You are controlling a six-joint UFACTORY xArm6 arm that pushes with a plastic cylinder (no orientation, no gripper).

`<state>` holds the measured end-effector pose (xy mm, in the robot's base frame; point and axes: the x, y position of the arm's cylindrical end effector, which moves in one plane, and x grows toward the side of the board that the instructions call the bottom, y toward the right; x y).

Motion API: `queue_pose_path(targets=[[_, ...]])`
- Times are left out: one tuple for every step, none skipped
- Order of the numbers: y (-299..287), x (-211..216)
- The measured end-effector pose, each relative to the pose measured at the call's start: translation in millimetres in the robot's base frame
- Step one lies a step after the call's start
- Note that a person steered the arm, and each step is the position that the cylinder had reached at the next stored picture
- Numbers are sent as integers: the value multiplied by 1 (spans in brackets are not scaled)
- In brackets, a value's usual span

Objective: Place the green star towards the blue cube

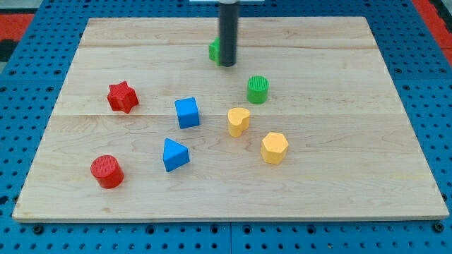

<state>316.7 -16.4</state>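
Observation:
A green block, the green star [213, 50], sits near the view's top centre and is mostly hidden behind my dark rod, so only its left edge shows. My tip [226, 65] rests on the board right against its right front side. The blue cube [187, 112] lies below and a little left of the tip, near the board's middle. No block lies between the green star and the blue cube.
A green cylinder [258, 89] stands right of the tip. A yellow heart-like block [239, 121] and a yellow hexagon [274, 147] lie right of the blue cube. A blue triangular block [174, 154], a red star [122, 97] and a red cylinder [106, 171] lie at the left. The wooden board [353, 176] rests on a blue pegboard.

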Motion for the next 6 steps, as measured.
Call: queue_pose_path(targets=[[38,-16],[17,-54],[-33,-62],[2,-105],[-65,-105],[-24,-46]])
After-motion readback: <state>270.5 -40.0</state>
